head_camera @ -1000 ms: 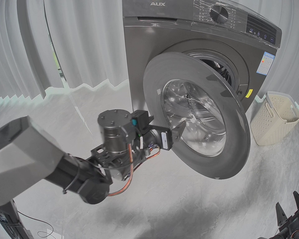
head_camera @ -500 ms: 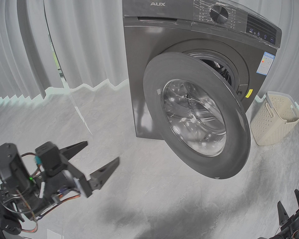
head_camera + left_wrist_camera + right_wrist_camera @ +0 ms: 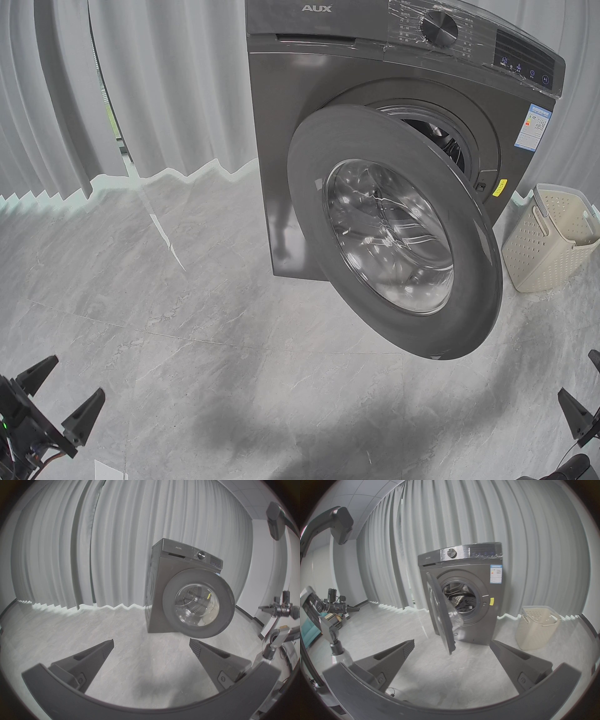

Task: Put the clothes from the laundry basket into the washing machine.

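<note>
Nearest, a pale grey marbled tile floor (image 3: 250,375) spreads out, glossy enough to carry soft reflections. Farther on stands a dark grey front-loading washing machine (image 3: 300,81). Its round, glass-centred door (image 3: 387,231) is hinged on the robot's left side and stands wide open. Dark clothes (image 3: 461,600) lie inside the drum (seen past the door's edge from the right wrist view). A cream perforated laundry basket (image 3: 550,250) sits on the floor just beside the machine, on the robot's right. Pleated white curtains (image 3: 156,81) hang along the wall behind. The left gripper (image 3: 76,376) hangs low at the near left, fingers spread and holding nothing. The right gripper (image 3: 577,372) hangs low at the near right, fingers likewise spread, well apart from machine and basket.
</note>
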Controlling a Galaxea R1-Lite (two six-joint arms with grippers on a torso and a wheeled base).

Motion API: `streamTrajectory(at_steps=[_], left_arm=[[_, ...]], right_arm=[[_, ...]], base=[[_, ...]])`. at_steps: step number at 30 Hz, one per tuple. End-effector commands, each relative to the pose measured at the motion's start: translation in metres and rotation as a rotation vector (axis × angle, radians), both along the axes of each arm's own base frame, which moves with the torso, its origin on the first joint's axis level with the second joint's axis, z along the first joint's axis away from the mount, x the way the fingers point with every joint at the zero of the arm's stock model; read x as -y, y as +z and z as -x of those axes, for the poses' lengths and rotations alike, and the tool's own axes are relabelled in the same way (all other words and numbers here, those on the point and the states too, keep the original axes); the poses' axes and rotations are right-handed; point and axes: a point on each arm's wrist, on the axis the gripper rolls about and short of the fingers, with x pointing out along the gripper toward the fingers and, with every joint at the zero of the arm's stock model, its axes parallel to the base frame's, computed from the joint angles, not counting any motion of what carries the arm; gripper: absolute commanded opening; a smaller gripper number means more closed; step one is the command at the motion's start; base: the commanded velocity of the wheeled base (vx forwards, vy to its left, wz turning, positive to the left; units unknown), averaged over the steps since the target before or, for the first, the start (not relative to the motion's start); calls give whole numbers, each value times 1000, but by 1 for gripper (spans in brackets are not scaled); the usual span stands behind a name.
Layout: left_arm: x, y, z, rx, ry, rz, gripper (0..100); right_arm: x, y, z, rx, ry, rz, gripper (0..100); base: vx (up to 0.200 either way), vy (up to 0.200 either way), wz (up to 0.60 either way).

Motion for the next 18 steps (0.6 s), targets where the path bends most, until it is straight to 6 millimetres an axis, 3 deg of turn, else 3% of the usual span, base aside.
streamTrajectory(at_steps=[1,6,11,15,18], left_arm=[[-16,-51,58,75,133,18,100],[-16,-52,57,66,132,18,100],[-15,-53,59,78,320,3,100],[-10,-55,65,157,108,-29,100],[-9,-54,66,153,71,-14,100]], right_arm=[[-12,35,-82,-199,261,51,100],[-23,39,-116,-251,294,59,100],[-29,36,-141,-270,274,63,100],[-32,37,-143,-256,274,57,100],[-32,37,-141,-259,273,40,100]], base=[[0,0,0],[0,0,0],[0,0,0],[0,0,0],[0,0,0]])
